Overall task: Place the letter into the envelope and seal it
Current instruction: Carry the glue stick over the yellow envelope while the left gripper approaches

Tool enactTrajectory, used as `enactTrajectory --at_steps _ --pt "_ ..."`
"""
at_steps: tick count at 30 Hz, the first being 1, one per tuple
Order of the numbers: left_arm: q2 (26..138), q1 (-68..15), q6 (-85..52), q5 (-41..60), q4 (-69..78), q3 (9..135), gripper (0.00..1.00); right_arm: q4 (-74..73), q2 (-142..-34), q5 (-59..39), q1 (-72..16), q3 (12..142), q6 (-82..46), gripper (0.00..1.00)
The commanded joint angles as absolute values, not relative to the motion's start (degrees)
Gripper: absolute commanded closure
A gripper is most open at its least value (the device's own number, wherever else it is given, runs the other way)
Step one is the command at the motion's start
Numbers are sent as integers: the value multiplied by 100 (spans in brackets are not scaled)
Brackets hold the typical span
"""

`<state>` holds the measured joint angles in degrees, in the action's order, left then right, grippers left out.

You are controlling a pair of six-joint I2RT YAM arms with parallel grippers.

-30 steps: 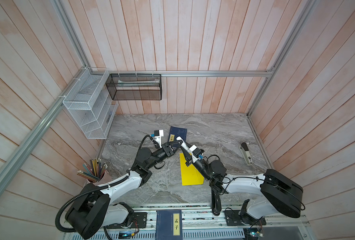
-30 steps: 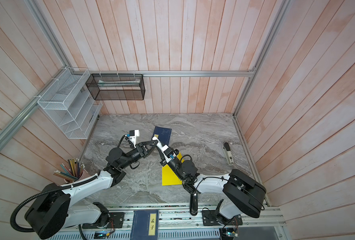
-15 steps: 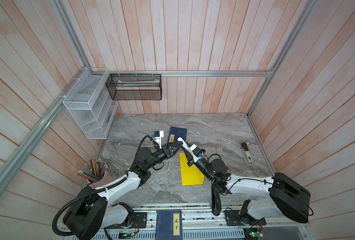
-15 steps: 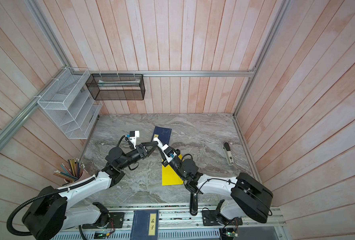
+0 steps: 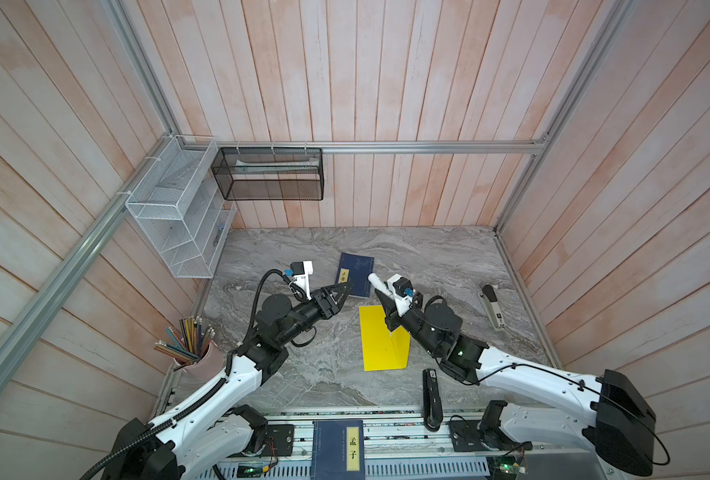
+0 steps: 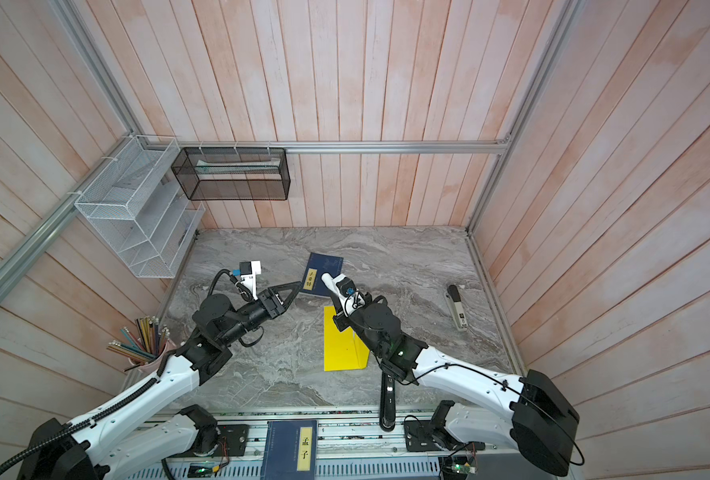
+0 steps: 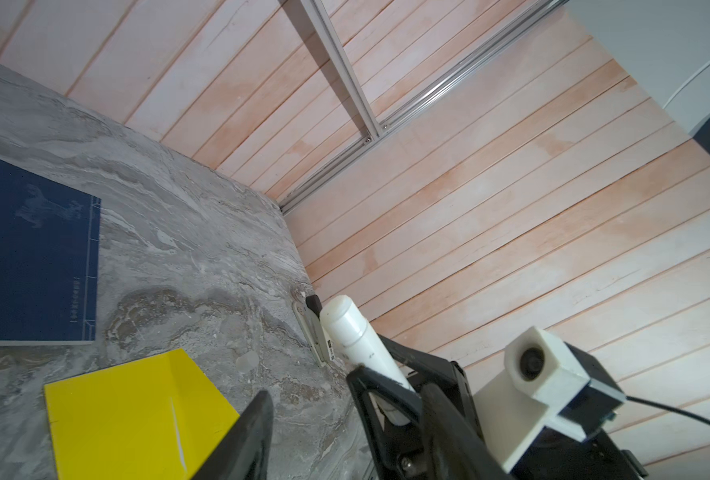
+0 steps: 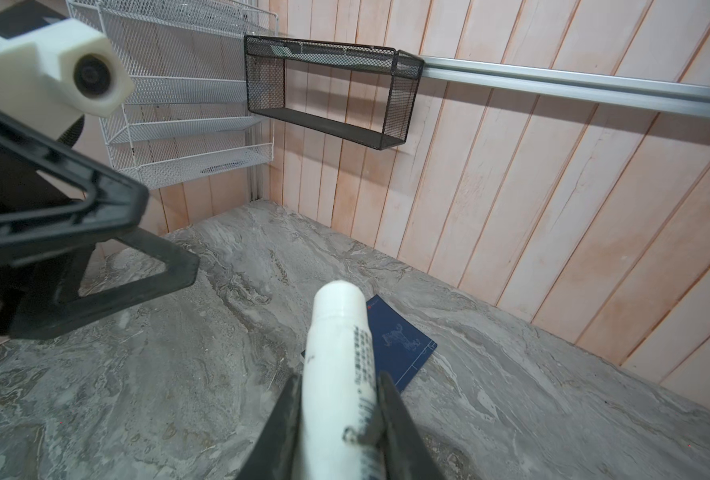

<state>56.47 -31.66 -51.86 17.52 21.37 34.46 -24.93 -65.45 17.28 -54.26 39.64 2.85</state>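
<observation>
In both top views the yellow envelope (image 5: 384,343) lies flat on the desk (image 5: 440,257), just near-side of the blue book (image 6: 322,275). In the left wrist view the left tool (image 7: 303,419) stands parted and empty. In the right wrist view the right tool (image 8: 336,399) clamps a white tube (image 8: 338,365).
</observation>
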Motion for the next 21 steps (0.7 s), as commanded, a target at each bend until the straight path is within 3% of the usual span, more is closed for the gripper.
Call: enactTrajectory --at_steps 1,5,10,16,21 --pt "5495 -3192 -4587 1266 1076 3625 45 -953 -6428 1914 -5362 4403 -248 97" --pt "5577 -3379 -4277 975 529 3652 55 192 -6475 1976 -5303 4894 -787 99" --pt "5782 -3673 -3910 669 212 3633 78 1551 -6756 1841 -5127 5528 -1719 100" --pt "6026 -3899 -3652 708 475 3471 84 2507 -6980 1415 -4791 5946 -2429 100" --pt "6247 -3977 -3673 865 906 3287 100 2718 -6948 1078 -4621 5862 -2913 100"
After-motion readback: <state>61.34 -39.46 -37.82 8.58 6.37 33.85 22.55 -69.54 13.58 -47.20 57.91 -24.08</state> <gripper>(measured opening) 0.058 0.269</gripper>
